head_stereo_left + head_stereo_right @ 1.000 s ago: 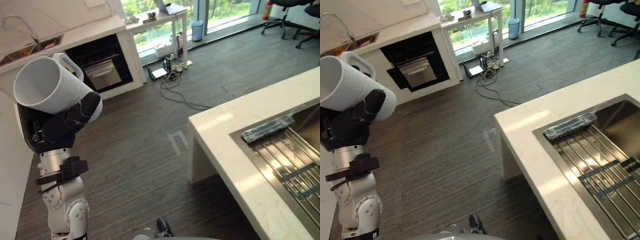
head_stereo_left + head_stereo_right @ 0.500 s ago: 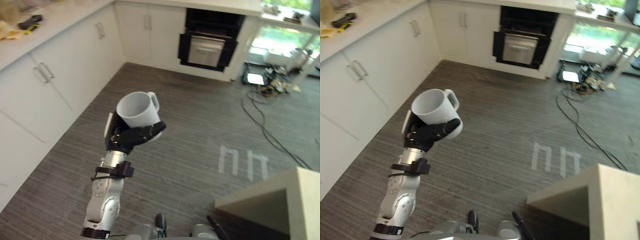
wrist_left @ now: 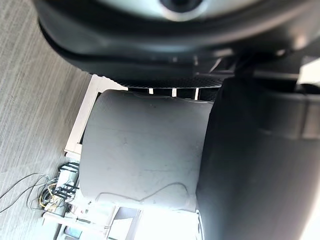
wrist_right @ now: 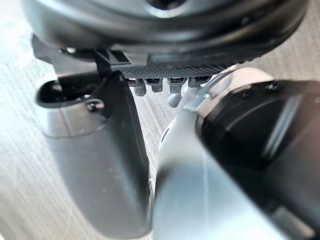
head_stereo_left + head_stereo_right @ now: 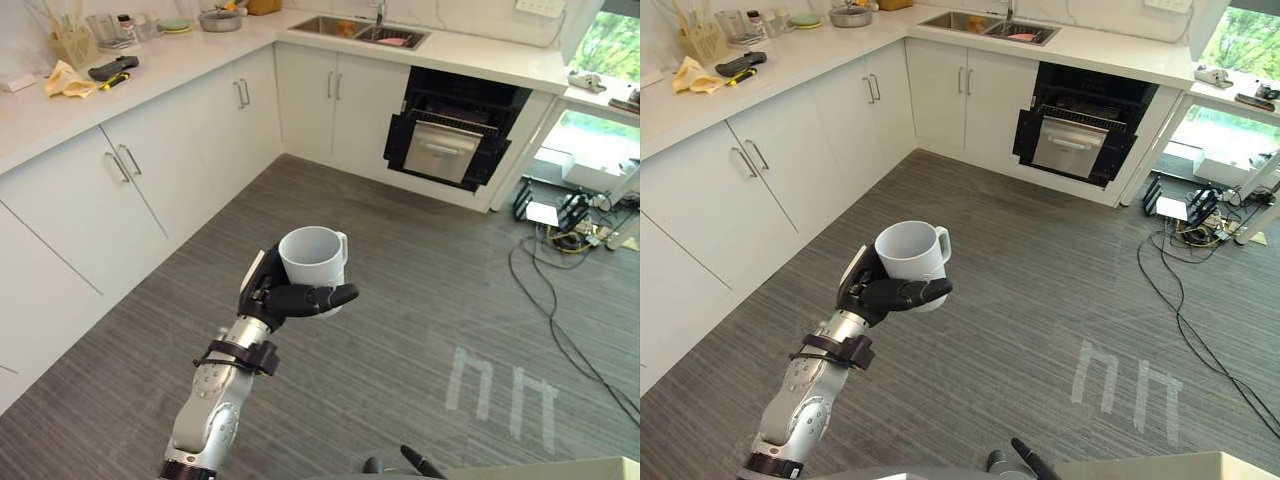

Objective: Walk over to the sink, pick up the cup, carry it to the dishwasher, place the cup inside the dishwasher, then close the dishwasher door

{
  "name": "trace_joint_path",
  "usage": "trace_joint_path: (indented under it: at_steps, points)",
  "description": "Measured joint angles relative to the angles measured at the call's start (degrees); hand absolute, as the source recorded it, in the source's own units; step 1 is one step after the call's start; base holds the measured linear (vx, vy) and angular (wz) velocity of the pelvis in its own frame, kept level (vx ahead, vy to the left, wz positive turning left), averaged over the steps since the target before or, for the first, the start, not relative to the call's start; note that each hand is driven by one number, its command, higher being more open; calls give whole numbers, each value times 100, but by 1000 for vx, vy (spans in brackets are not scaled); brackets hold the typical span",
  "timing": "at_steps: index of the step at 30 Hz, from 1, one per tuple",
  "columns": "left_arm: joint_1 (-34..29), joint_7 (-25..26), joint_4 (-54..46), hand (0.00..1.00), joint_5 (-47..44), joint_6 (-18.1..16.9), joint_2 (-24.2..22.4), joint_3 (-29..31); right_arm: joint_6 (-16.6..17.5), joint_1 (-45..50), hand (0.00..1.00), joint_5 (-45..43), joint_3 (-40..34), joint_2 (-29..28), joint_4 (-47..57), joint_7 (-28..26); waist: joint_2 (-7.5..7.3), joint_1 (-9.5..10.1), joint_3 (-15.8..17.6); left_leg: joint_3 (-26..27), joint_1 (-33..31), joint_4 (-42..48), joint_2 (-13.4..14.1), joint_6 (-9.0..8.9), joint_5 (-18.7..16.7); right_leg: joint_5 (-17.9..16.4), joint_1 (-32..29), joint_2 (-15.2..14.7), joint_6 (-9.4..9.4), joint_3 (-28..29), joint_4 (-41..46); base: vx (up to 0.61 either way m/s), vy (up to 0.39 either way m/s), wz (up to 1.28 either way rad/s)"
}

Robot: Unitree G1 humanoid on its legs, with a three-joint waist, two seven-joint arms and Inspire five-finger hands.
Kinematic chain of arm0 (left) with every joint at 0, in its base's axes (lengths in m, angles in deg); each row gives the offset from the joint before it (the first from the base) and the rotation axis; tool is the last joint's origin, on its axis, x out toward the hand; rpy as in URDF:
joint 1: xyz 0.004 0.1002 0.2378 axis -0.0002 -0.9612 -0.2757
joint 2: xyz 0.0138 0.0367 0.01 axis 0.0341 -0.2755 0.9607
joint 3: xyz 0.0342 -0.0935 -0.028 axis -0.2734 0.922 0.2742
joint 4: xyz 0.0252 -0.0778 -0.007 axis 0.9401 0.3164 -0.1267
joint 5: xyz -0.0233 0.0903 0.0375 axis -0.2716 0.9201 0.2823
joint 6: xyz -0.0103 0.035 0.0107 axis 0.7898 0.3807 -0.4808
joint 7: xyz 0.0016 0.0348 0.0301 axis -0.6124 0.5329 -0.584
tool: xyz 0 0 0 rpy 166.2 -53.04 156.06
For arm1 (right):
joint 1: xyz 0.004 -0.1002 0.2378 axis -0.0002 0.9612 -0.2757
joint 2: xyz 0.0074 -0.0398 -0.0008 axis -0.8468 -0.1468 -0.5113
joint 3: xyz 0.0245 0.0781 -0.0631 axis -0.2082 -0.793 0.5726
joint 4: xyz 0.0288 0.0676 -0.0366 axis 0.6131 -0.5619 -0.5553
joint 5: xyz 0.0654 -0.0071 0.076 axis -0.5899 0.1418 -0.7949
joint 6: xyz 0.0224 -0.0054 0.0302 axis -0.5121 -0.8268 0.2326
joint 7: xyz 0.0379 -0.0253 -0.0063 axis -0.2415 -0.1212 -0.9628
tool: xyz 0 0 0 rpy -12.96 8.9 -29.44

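A white cup [image 5: 312,256] with its handle turned away stands upright in my left hand [image 5: 275,298], whose dark fingers and thumb curl round its lower wall. The arm holds it out over the grey wood-look floor, at about the middle of the eye views. In the left wrist view the cup's [image 3: 145,150] wall lies against the palm. The black dishwasher [image 5: 455,140] stands with its door open under the far counter, well beyond the cup. A sink [image 5: 360,30] is set in that counter, left of the dishwasher. My right hand [image 4: 165,30] shows in its own wrist view, above the floor.
White cabinets [image 5: 120,190] run along the left and the back. The left worktop carries a yellow cloth [image 5: 65,78] and small utensils. Cables [image 5: 570,300] trail over the floor at the right, near white tape marks [image 5: 500,385]. A pale island corner [image 5: 560,470] is at the lower right.
The camera has swung from the island sink to the corner cabinets and the dishwasher. The cup stays in my left hand and now sits more upright, lower in the picture.
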Motion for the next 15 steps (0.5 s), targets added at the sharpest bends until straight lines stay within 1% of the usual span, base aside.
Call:
trace_joint_path:
  at_steps: [6, 7, 13, 15]
  points:
    - [-89, -44, 0, 0, 6, -5, 79, 198, -71, 26, 100, 3, -21, -9, 17, 56, 14, -17, -11, 185, 137, -13, 28, -34, -22, 17, 55, 55, -13, 173, -2, -22, -3, -14]
    - [-315, 78, 398, 0, 30, -203, -18, 209, -118, 153, 100, 81, -459, -119, 41, -76, 49, -19, -48, 476, 505, -281, 257, -169, -1, 67, 323, 343, -182, 180, -248, -26, -12, -7]
    - [-315, 105, 398, 0, 27, -203, -69, 210, -99, 167, 100, 79, -474, -136, 45, -95, 48, -30, -23, 557, 542, -223, 268, -193, -28, 24, 284, 352, -196, 271, -94, -10, -3, -6]
    - [-315, 187, 419, 0, 23, -202, -179, 209, -19, 246, 100, 78, -485, -183, 72, -136, 42, -131, 26, 555, 581, -212, 271, -203, -76, -143, 201, 341, -221, 261, 220, -102, -25, -1]
